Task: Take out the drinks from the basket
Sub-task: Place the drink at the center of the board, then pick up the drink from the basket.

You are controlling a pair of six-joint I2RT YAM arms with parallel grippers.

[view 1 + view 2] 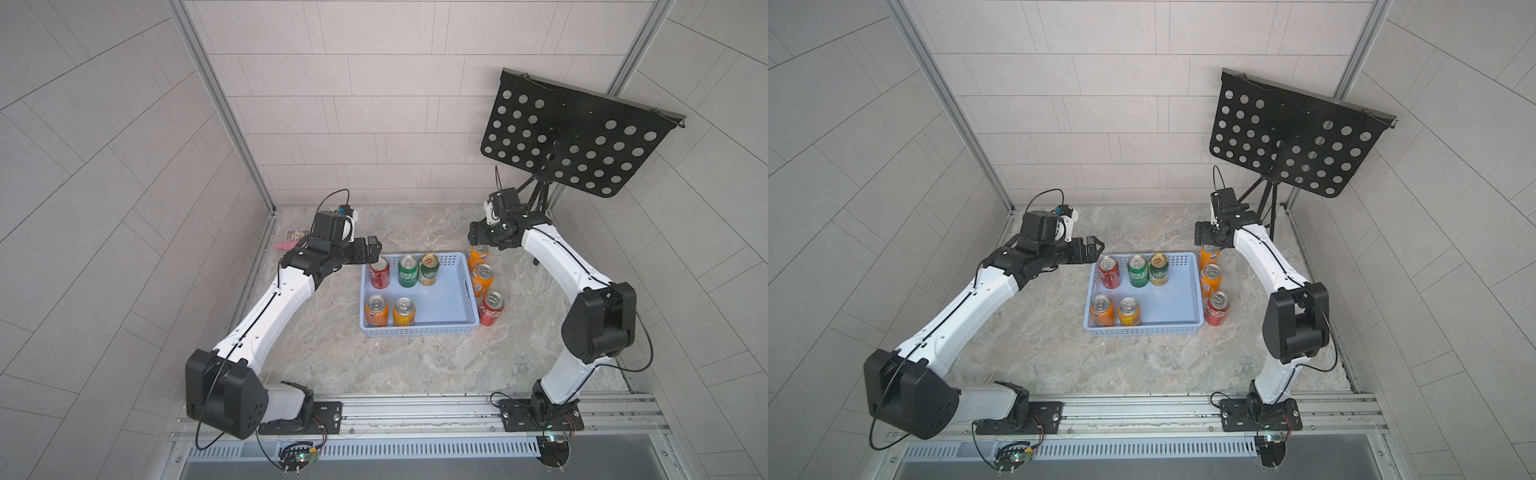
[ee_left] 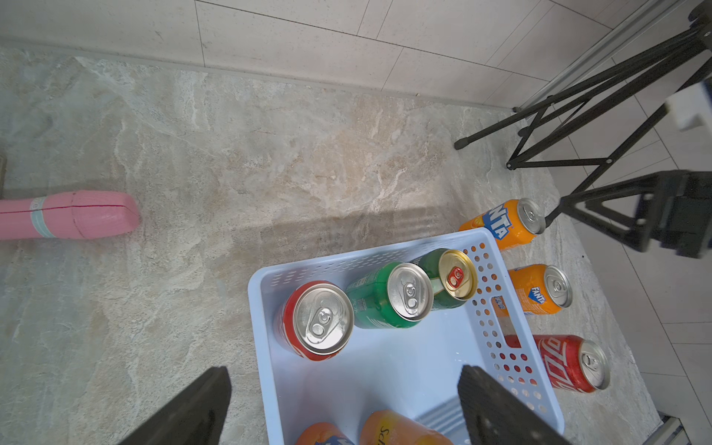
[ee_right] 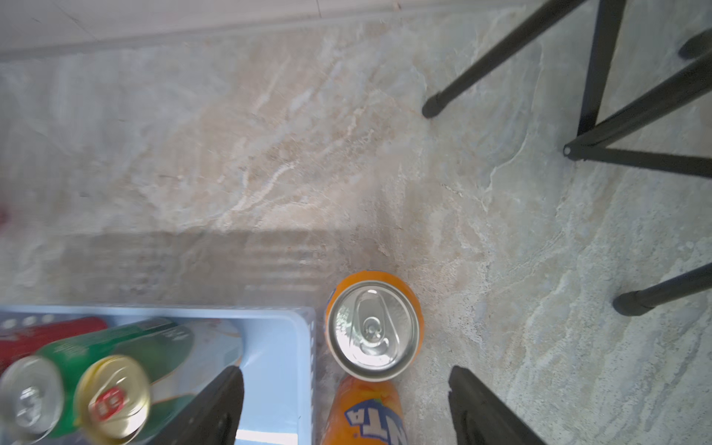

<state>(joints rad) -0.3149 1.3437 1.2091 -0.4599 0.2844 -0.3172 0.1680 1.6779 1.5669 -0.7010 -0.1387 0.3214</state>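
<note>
Basket (image 1: 419,331) sits on table (image 1: 374,365) with 5 cans inside: red can (image 1: 379,272), 2 green cans (image 1: 407,271), 2 orange cans (image 1: 377,310). 3 outside cans (image 1: 483,279) stand in a row just beside its right wall. Right gripper (image 3: 345,371) spread, pinching nothing, above far orange can (image 3: 371,327). Left gripper (image 2: 343,381) spread, empty, near the red can.

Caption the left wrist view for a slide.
Left gripper open at the basket's corner; five cans inside, three cans standing outside beside it.
</note>
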